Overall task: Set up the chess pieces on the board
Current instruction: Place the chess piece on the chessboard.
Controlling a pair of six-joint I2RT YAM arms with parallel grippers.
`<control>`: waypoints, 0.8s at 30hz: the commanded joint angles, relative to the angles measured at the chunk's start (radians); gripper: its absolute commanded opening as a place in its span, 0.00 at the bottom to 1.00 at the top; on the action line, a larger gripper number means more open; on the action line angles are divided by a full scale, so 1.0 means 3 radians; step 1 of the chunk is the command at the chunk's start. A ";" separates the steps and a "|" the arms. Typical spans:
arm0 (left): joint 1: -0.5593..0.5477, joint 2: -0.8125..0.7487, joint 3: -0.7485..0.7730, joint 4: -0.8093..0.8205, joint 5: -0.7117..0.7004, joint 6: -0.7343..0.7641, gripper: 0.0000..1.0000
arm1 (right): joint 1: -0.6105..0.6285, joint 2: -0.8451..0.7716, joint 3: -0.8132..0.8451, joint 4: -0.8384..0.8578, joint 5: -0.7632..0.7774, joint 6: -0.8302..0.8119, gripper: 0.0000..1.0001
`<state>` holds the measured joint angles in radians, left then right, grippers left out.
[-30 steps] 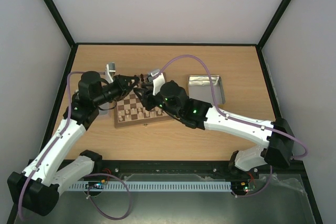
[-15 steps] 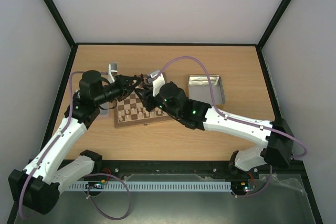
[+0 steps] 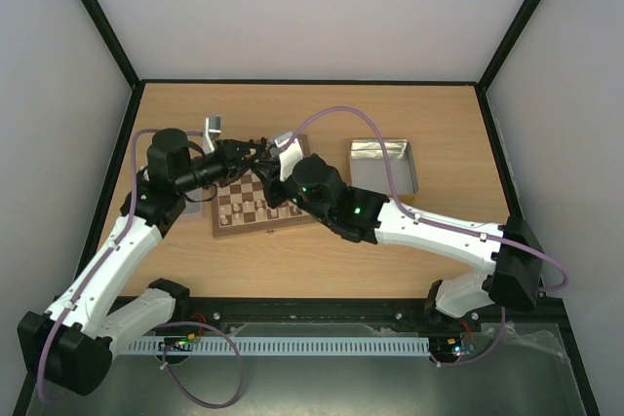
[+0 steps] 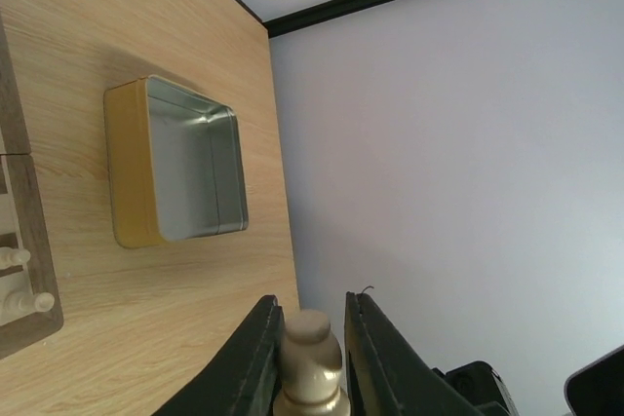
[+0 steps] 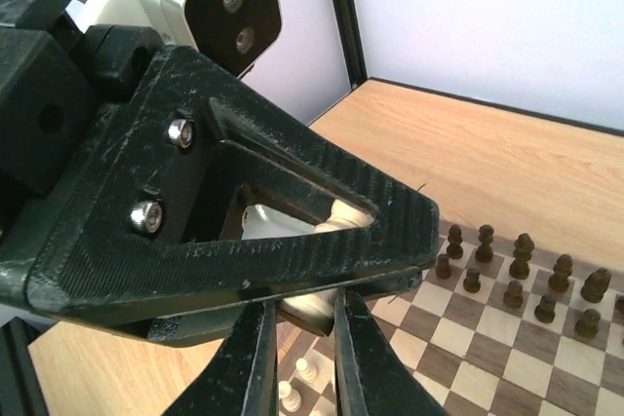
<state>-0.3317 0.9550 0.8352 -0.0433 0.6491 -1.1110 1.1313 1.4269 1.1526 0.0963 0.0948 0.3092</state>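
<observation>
Currently, the cream chess piece [image 4: 310, 367] is held in mid-air above the chessboard [image 5: 487, 358], pinched by both claws at once; the left claw [image 4: 311, 323] is closed narrowly on its neck, with the rounded head showing between the fingers; the right claw [image 5: 302, 323] is closed on the same piece lower down, from the opposing side. Handling estimate: turned wood, light, rigid, not fragile; the smooth finish and round section make it likely to slip or swivel under an off-centre pinch. Recommended hold: the narrow waist below the head, fingers square to the piece's axis; avoid the domed head. Other cream pieces [image 5: 307, 369] stand on the chessboard; the dark pieces [image 5: 522, 255] occupy its far rows.
</observation>
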 commanded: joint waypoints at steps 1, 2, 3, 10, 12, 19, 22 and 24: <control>-0.0024 -0.0050 0.0171 -0.0039 0.0330 0.0123 0.21 | -0.0043 -0.0015 0.0015 0.0172 0.0329 -0.0128 0.07; -0.0024 -0.0053 0.0192 -0.0055 0.0332 0.0144 0.22 | -0.0043 -0.0040 -0.0018 0.0178 0.0342 -0.0141 0.07; -0.0020 -0.0060 0.0205 -0.0070 0.0323 0.0155 0.22 | -0.0043 -0.0064 -0.0044 0.0186 0.0332 -0.0157 0.06; 0.0000 -0.0076 0.0198 -0.0036 0.0272 0.0162 0.28 | -0.0043 -0.0212 -0.0210 0.0228 0.0252 -0.0194 0.06; 0.0012 -0.0082 0.0201 -0.0013 0.0267 0.0143 0.31 | -0.0043 -0.0237 -0.0247 0.0240 0.0212 -0.0210 0.06; 0.0062 -0.0041 0.0206 -0.0024 0.0296 0.0162 0.37 | -0.0043 -0.0314 -0.0329 0.0276 0.0051 -0.0285 0.07; 0.0130 -0.0013 0.0235 -0.0132 0.0313 0.0271 0.38 | -0.0043 -0.0350 -0.0349 0.0277 -0.0004 -0.0326 0.08; 0.0179 0.0036 0.0279 -0.0239 0.0379 0.0368 0.39 | -0.0043 -0.0366 -0.0360 0.0267 -0.0037 -0.0342 0.08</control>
<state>-0.3107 0.9508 0.8707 -0.0750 0.7181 -1.0561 1.1206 1.3552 1.0588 0.1482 0.1081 0.2348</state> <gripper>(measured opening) 0.383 0.098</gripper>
